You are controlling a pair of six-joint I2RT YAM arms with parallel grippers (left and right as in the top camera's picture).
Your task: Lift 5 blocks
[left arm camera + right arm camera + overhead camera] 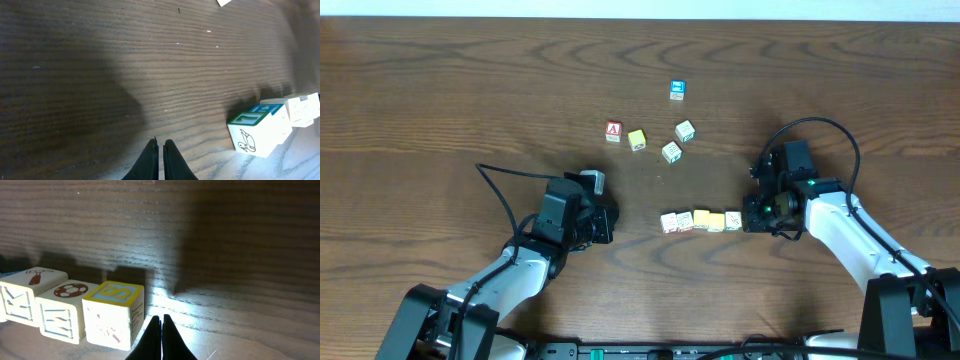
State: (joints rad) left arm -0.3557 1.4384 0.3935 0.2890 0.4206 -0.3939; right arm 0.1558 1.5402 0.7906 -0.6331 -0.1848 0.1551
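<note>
Several small wooden alphabet blocks lie in one tight row (701,220) on the dark wood table, whitish ones at both ends and yellow ones between. My right gripper (749,218) is shut and empty at the row's right end. In the right wrist view its tips (161,319) rest right beside the yellow-topped "S" block (114,312), with a soccer-ball block (60,310) and a hammer block (27,299) behind it. My left gripper (611,222) is shut and empty, a gap left of the row. Its tips (160,145) stand apart from the turtle block (259,131).
Loose cubes sit further back: a blue-faced one (677,90), a red "A" one (613,131), a yellow one (637,139) and two whitish ones (685,130) (671,151). Black cables loop beside both arms.
</note>
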